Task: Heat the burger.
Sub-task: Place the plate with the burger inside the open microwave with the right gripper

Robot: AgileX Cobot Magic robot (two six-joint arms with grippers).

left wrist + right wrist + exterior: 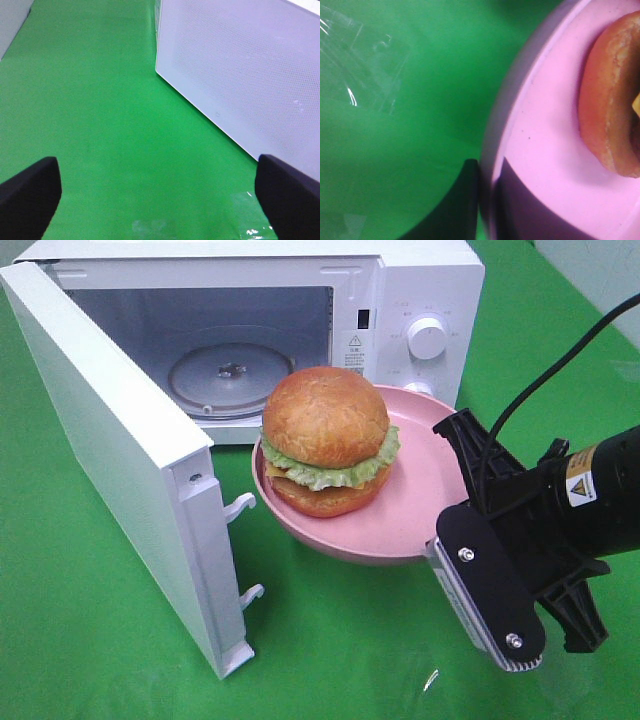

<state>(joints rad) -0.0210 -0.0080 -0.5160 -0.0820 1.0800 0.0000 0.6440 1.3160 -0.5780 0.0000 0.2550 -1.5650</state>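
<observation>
The burger, with a glossy brown bun and green lettuce, sits on a round pink plate held up in front of the open microwave. My right gripper is shut on the plate's near right rim. In the right wrist view the plate's rim runs between the dark fingers, with the burger's lower bun farther along the plate. My left gripper stands open over bare green cloth with nothing between its fingers; it does not show in the exterior view.
The microwave door swings out wide to the left, its latch hooks pointing at the plate. A glass turntable lies inside the cavity. A white dotted microwave panel stands just ahead of the left gripper. Green cloth covers the table.
</observation>
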